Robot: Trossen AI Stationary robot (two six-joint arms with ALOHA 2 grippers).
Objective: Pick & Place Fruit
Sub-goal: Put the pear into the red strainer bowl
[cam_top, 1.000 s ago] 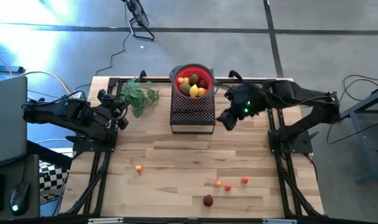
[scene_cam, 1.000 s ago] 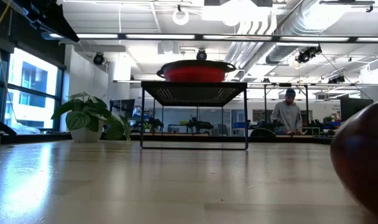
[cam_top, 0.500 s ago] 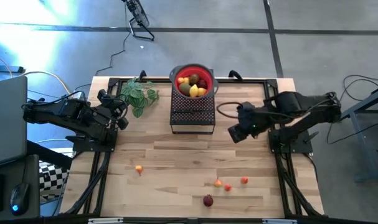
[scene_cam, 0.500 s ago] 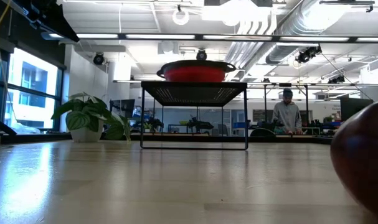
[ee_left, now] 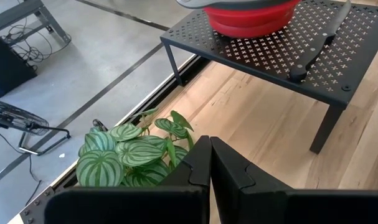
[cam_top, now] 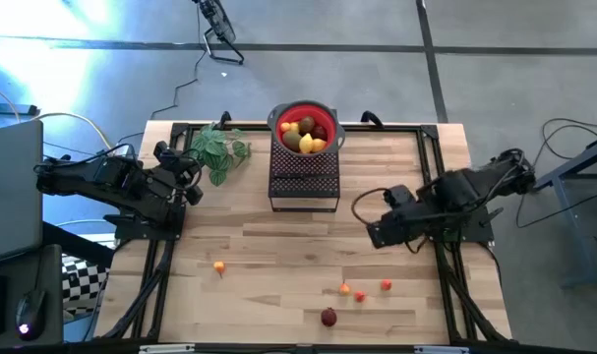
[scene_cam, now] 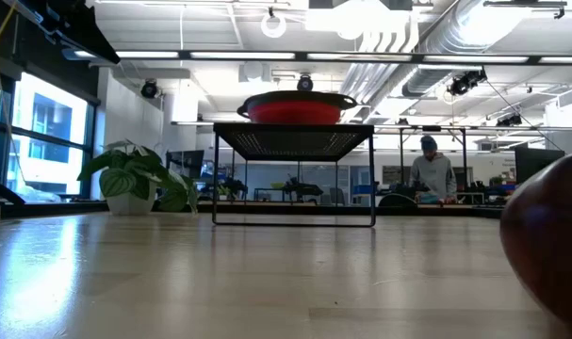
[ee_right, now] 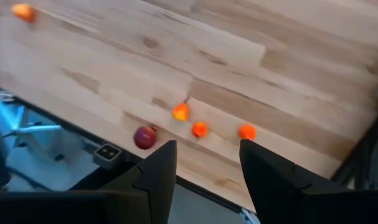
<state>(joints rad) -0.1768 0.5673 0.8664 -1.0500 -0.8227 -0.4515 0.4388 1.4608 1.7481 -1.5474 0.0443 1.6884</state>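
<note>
A red bowl (cam_top: 303, 128) holding yellow, brown and red fruit stands on a black perforated stand (cam_top: 303, 182) at the table's far middle. Loose fruit lies near the front edge: an orange piece (cam_top: 218, 265), three small orange and red ones (cam_top: 344, 289) (cam_top: 359, 295) (cam_top: 386, 285) and a dark red ball (cam_top: 328, 317). My right gripper (cam_top: 377, 232) hangs open above the table right of the stand, pointing steeply down; its wrist view shows the small fruit (ee_right: 200, 129) and the dark red ball (ee_right: 144, 137) beyond the fingers (ee_right: 156, 174). My left gripper (ee_left: 209, 167) waits shut at the left, by the plant.
A green leafy plant (cam_top: 219, 150) sits at the far left of the table. A black-handled knife (ee_left: 319, 43) lies on the stand beside the bowl (ee_left: 251, 12). In the low view the dark red ball (scene_cam: 549, 247) fills the right edge. A person (scene_cam: 434, 174) stands far behind the table.
My right gripper has swung away from the stand's right side toward the table's near and right edges, sinking a little. Its wrist has rolled and tipped to point more steeply down. Its fingers have stayed open with nothing between them.
</note>
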